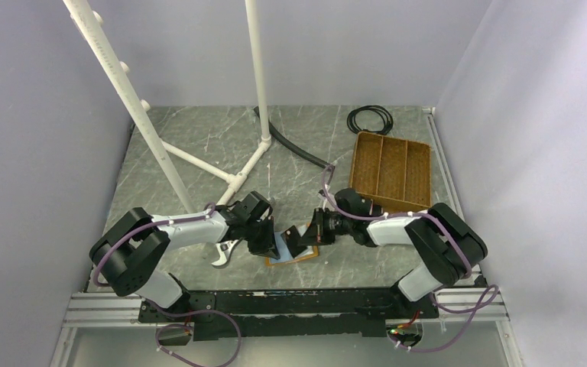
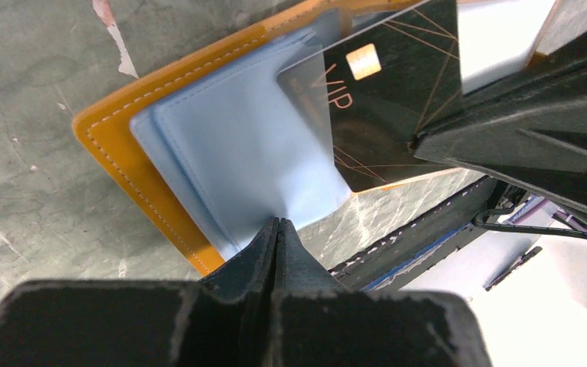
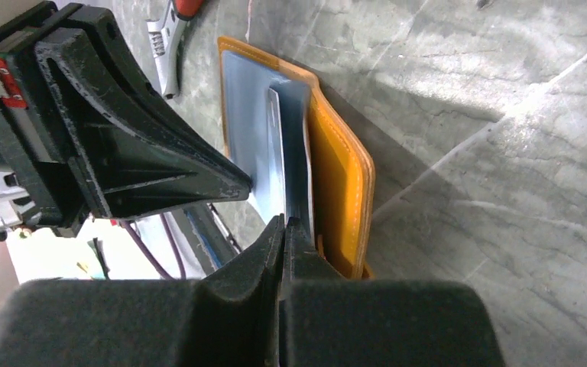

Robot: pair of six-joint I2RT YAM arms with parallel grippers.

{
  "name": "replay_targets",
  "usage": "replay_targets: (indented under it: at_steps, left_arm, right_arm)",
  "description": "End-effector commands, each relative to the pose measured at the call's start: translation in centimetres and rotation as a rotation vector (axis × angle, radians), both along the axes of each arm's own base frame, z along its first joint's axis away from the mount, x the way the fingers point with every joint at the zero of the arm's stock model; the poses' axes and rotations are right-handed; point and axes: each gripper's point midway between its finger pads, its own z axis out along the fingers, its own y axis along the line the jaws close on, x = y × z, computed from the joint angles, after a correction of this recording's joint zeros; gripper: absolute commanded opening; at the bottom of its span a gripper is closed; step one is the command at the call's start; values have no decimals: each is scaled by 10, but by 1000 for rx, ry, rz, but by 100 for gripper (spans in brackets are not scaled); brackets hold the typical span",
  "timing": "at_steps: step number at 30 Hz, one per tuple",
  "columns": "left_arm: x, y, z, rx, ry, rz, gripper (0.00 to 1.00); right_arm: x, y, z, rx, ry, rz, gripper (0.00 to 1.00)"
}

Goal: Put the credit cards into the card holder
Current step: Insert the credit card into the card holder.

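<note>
Inside card holder (image 2: pixel 103 149) pocket: credit card (image 2: pixel 390 99) partly in, right jaws clamping it; left jaws pinching pocket.

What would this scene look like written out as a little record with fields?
setting: two robot arms at a grey marbled table
left gripper: shut, pinching the light-blue inner panel of the card holder
right gripper: shut on a black VIP card
card position: at the holder, one part apparently tucked under the blue panel
holder: orange, lying open on the table
far side: brown divided tray, black cable coil, white pipe frame
</note>
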Motion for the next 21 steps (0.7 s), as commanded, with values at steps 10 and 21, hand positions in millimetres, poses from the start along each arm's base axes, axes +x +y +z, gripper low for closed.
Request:
replay_targets:
  at_steps: [10, 21]
  left_arm:
    - [-2, 7, -12, 53, -5, -8, 2]
    - [5, 10, 22, 23, -85, 8, 21]
  right_arm:
    - [7, 15, -6, 60, -138, -152, 0]
    - [-3, -17, -43, -266, -78, -150, 23]
